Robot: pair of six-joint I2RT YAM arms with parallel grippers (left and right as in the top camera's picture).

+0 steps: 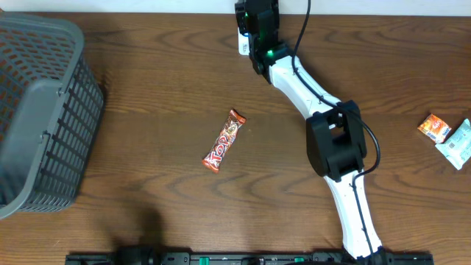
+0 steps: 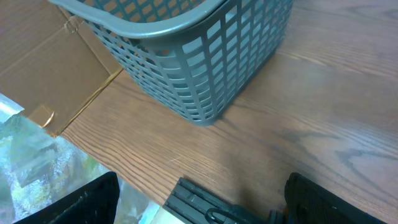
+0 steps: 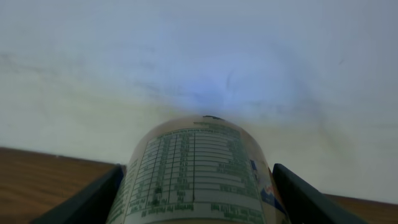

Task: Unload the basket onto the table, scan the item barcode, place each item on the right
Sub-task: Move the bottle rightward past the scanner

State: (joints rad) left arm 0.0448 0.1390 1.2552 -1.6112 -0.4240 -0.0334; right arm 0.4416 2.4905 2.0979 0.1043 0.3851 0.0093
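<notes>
As the right tool [image 3: 198,182] is pinching a rounded container [image 3: 194,146] by its sides, with dark fingers [image 3: 93,199] on either flank, the step in hand is judged to be presenting the item for scanning, not pickup. Container is held at the far edge of the table [image 1: 169,88]. Its small-print label faces the wrist cam and its top end points at a pale wall [image 3: 199,56]. Overhead: arm stretched fwd to top centre, w/ a white bit just beside the tool. Prob. a separate device, not the container.

Left tool [image 2: 202,190]: fingers spread wide, nothing between them. It hangs by the near-left table edge, near the grey basket [image 2: 205,56]. Judged to have no part in this step.

Next move, as judged: carry the container right, away from the white bit, then let it go. This calls for a sideways move w/o loosening the pinch on the way, since the smooth round body could slip or twist.

Not made out:
- Barcode: not seen. Visible print is a table panel, too blurred to read.
- Scanner: none identifiable in any view. Faint bluish patch on the wall ahead of the container, source unknown.
- Container base & pad contact: cut off at frame bottom.
- Left arm: barely visible overhead.

Also on table: candy bar [image 1: 224,140] mid-table and small packets [image 1: 434,129] far right, all well apart from the tools. Cardboard [image 2: 50,56] lies beyond the table edge.
</notes>
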